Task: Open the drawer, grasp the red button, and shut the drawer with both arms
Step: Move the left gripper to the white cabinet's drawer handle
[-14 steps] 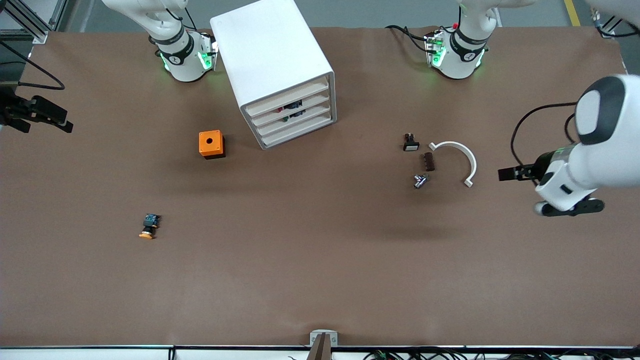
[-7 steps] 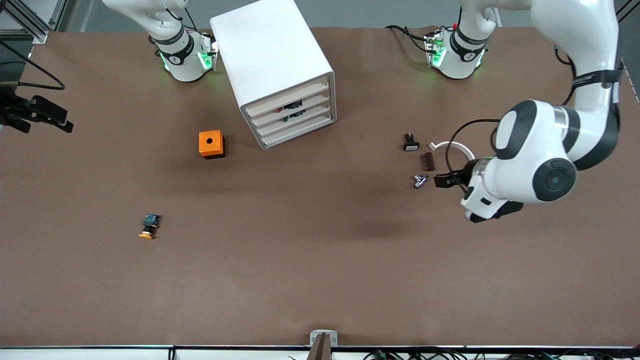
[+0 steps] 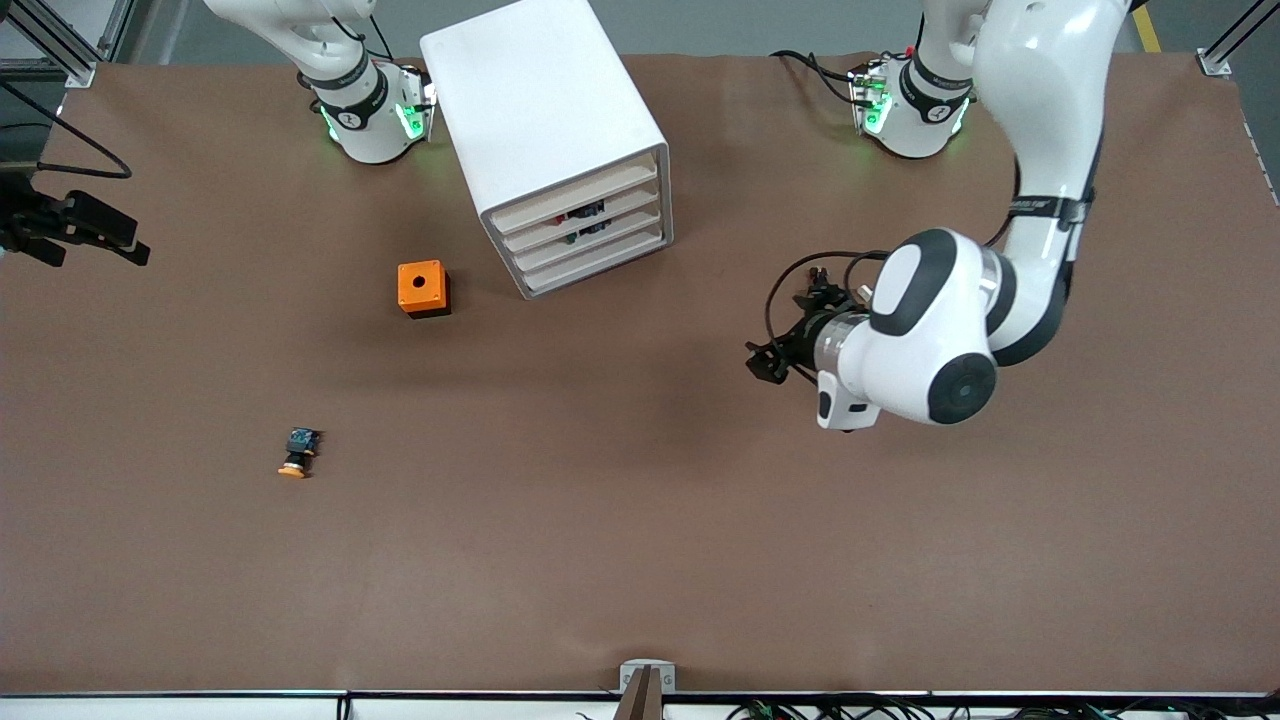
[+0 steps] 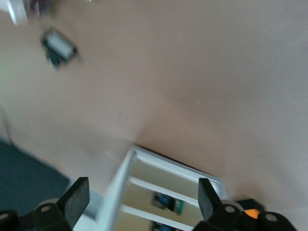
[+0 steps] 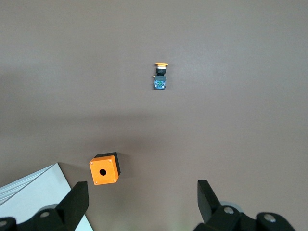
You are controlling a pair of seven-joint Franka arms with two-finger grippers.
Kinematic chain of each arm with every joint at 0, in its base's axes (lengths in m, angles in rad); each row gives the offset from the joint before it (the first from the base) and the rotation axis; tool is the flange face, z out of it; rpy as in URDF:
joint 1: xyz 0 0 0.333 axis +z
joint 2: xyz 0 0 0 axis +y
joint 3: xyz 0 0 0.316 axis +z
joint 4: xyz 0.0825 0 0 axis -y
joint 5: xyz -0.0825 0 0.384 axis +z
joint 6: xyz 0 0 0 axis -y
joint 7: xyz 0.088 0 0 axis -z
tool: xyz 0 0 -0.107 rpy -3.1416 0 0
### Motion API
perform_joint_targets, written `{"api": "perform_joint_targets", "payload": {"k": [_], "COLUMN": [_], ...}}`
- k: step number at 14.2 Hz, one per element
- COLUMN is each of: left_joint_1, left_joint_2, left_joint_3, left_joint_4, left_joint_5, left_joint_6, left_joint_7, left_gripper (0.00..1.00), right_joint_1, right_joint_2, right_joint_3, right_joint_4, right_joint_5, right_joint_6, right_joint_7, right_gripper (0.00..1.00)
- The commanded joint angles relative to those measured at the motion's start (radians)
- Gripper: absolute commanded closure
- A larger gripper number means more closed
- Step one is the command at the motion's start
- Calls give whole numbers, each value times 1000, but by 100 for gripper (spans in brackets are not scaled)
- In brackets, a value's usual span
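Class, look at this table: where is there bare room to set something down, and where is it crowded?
Bare: the wide strip of table nearer the camera than the yellow-capped button. Crowded: around the cabinet and orange cube, and under the left gripper.

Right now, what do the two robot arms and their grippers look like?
Both arms are glossy white with rounded shells and black joint bands. The left arm has a round black cap on one joint, black cables looping at its wrist, and a black left gripper. The bases glow green. The right gripper is black too, with flat dark fingers.
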Motion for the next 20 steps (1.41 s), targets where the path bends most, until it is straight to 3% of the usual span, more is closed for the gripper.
{"api": "perform_joint_targets", "payload": {"k": [1,10,13,16,20], "left_joint_1": [-19,-24,-32,-33,-67], "left_joint_2": [58,229,285,306,320], "left_joint_3": [1,-79,-104,-156,-177], "left_joint_4": [49,48,45,37,27], "left_joint_5": [-111,-395,-412,-415,-415], "left_joint_6": [-21,-115,-115,-139,-149], "left_joint_7": [-247,-820,-926,-958,-1010], "left_gripper": [0,0,1,19,34], "right_joint_1": [-5,-10,-10,-11,-11], "right_joint_2": [-24,-24,-24,-22,-22], "right_joint_3": [1,1,-1,-2,-2], "right_joint_4": [-21,-21,-21,-21,-21], "right_joint_5": [15,0,-3,-12,-15], "right_joint_6": [9,18,18,16,15], "right_joint_7": [-11,-57,-57,-58,-57], "right_gripper": [0,0,0,0,0]}}
